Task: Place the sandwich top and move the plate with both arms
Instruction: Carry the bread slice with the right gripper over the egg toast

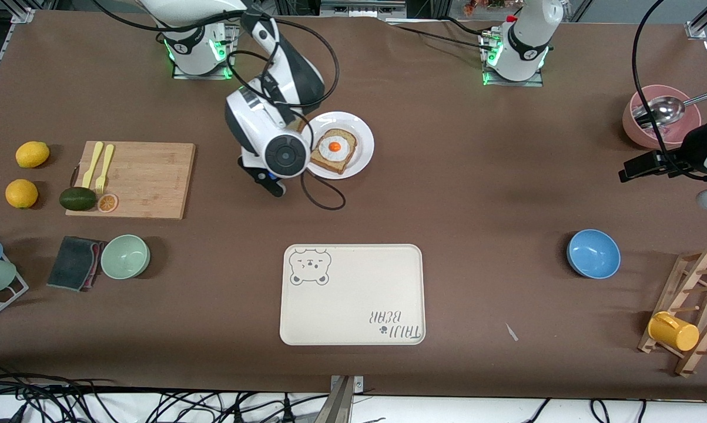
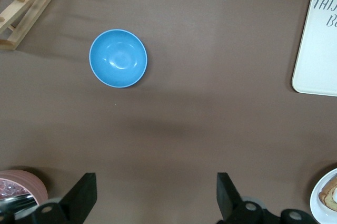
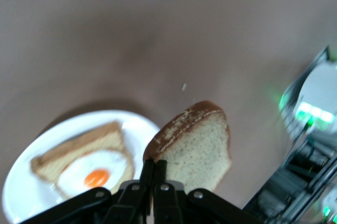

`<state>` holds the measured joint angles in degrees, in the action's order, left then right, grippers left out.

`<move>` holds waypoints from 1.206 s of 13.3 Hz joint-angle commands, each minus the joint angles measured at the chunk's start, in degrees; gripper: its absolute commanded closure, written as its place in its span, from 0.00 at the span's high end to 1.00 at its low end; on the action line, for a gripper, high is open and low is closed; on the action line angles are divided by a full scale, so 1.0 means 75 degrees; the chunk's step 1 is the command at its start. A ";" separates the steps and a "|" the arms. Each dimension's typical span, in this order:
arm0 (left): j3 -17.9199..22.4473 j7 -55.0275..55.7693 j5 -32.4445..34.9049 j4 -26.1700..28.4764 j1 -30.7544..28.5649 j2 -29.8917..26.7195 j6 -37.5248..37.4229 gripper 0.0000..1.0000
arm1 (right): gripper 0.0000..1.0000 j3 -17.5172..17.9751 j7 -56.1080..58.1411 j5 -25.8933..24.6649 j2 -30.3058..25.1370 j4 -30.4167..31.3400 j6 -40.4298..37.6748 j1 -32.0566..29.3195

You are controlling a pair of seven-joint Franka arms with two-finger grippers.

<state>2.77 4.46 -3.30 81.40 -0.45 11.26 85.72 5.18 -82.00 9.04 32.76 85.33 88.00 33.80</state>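
Note:
The white plate lies between the arms' bases and the cream tray, and bears a bread slice with a fried egg. My right gripper is shut on the edge of the sandwich top, a plain brown slice held on edge in the air. It hangs just past the plate's rim, beside the egg slice. In the front view the right wrist hides most of the slice; a brown corner shows. My left gripper is open and empty over bare table between the pink and blue bowls.
A cream bear tray lies nearer the front camera than the plate. A blue bowl, a pink bowl with a ladle and a wooden rack with a yellow cup are at the left arm's end. A cutting board and a green bowl are at the right arm's end.

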 commanded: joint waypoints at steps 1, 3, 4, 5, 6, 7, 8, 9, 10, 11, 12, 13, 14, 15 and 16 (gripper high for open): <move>0.0006 0.0038 -0.0228 0.0092 -0.0011 -0.0059 0.0008 1.00 | 0.00 -0.0057 -0.0807 0.0505 0.0518 -0.0490 0.0065 0.0238; 0.0006 0.0051 -0.0228 0.0092 -0.0046 -0.0059 -0.0039 1.00 | 0.00 -0.0057 -0.1381 0.0646 0.0822 -0.0490 0.0557 0.0426; 0.0006 0.0027 -0.0228 0.0092 -0.0058 -0.0059 -0.0062 1.00 | 0.00 -0.0057 -0.1592 0.0646 0.0963 -0.0478 0.0745 0.0601; 0.0006 0.0050 -0.0228 0.0092 -0.0058 -0.0059 -0.0086 1.00 | 0.00 -0.0057 -0.1768 0.0635 0.1127 -0.0490 0.0897 0.0672; 0.0006 0.0085 -0.0228 0.0092 -0.0069 -0.0059 -0.0167 1.00 | 0.00 -0.0057 -0.1956 0.0646 0.1198 -0.0490 0.1096 0.0708; 0.0006 0.0062 -0.0228 0.0092 -0.0081 -0.0059 -0.0191 1.00 | 0.00 -0.0057 -0.2097 0.0646 0.1222 -0.0490 0.1307 0.0731; 0.0006 0.0004 -0.0228 0.0092 -0.0093 -0.0059 -0.0191 1.00 | 0.00 -0.0057 -0.2133 0.0646 0.1234 -0.0490 0.1402 0.0732; 0.0006 -0.0008 -0.0228 0.0092 -0.0093 -0.0059 -0.0191 1.00 | 0.00 -0.0057 -0.2133 0.0646 0.1234 -0.0478 0.1438 0.0755; 0.0006 0.0003 -0.0239 0.0150 -0.0093 -0.0059 -0.0203 1.00 | 0.00 -0.0057 -0.2145 0.0646 0.1257 -0.0478 0.1438 0.0778; 0.0006 0.0003 -0.0239 0.0209 -0.0081 -0.0083 -0.0226 1.00 | 0.29 -0.0057 -0.2250 0.0646 0.1292 -0.0478 0.1438 0.0778; 0.0006 0.0003 -0.0239 0.0198 -0.0081 -0.0083 -0.0238 1.00 | 0.80 -0.0069 -0.2390 0.0646 0.1293 -0.0490 0.1438 0.0767; 0.0006 0.0003 -0.0239 0.0198 -0.0081 -0.0083 -0.0238 1.00 | 1.00 -0.0081 -0.2380 0.0611 0.1258 -0.0513 0.1438 0.0767; 0.0006 -0.0008 -0.0239 0.0209 -0.0081 -0.0071 -0.0227 1.00 | 1.00 -0.0092 -0.2333 0.0599 0.1246 -0.0687 0.1334 0.0755; 0.0006 -0.0008 -0.0239 0.0210 -0.0081 -0.0059 -0.0227 1.00 | 1.00 -0.0127 -0.2263 0.0565 0.1211 -0.0828 0.1275 0.0685; 0.0006 -0.0008 -0.0239 0.0210 -0.0081 -0.0059 -0.0227 1.00 | 1.00 -0.0163 -0.2239 0.0553 0.1188 -0.0957 0.1158 0.0638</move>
<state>2.85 4.52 -3.31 82.34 -0.76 11.49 84.37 4.53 -98.50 12.89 41.56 81.38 99.17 39.02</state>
